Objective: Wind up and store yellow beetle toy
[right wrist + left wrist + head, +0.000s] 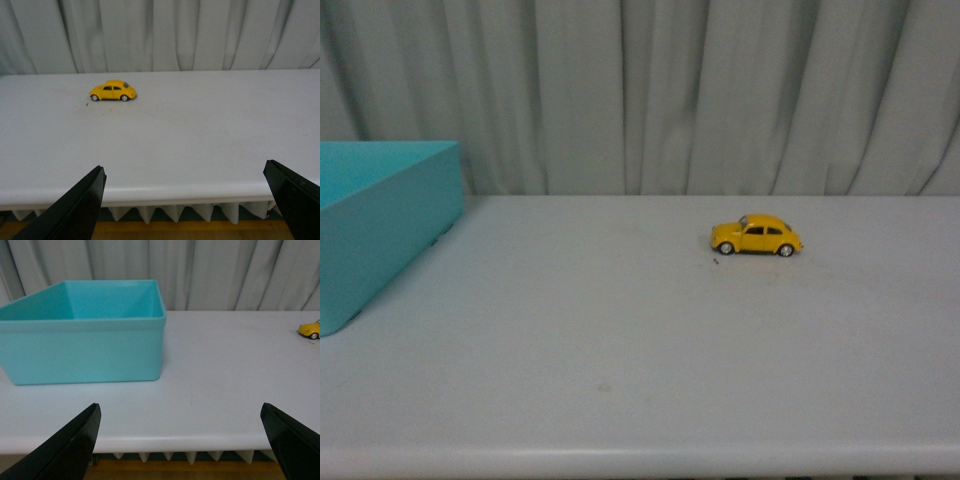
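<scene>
Glossy yellow beetle toy car (756,237) on white bench (620,350); left end effector (179,408), right end effector (185,166) released, empty. Nudged, it probably rolls away.

All views face curtain (720,90); wrists low (sharing table (200,135)).

The yellow beetle toy (756,237) stands on the table (620,340), well apart from the teal bin (380,225).

a teal bin (380,225) sits at the white table's (620,330) left, pale curtain (720,90) behind.
</scene>
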Robot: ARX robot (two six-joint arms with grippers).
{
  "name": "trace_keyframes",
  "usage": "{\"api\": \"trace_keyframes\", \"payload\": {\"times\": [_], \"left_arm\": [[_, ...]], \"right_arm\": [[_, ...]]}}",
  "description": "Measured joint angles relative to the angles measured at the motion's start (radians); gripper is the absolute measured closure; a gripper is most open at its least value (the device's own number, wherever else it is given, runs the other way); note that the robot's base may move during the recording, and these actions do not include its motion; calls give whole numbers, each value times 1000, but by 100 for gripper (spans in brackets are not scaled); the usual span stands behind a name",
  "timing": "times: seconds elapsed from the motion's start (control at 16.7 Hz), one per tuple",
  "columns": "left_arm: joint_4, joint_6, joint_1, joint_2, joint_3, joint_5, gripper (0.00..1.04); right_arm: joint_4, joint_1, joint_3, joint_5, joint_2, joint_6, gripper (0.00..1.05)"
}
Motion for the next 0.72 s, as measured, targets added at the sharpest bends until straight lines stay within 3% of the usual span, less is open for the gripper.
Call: {"api": "trace_keyframes", "payload": {"times": [0.72], "left_arm": [[2,0,0,0,0,-1,7]], "right_arm": [[2,0,0,0,0,1,7]]}}
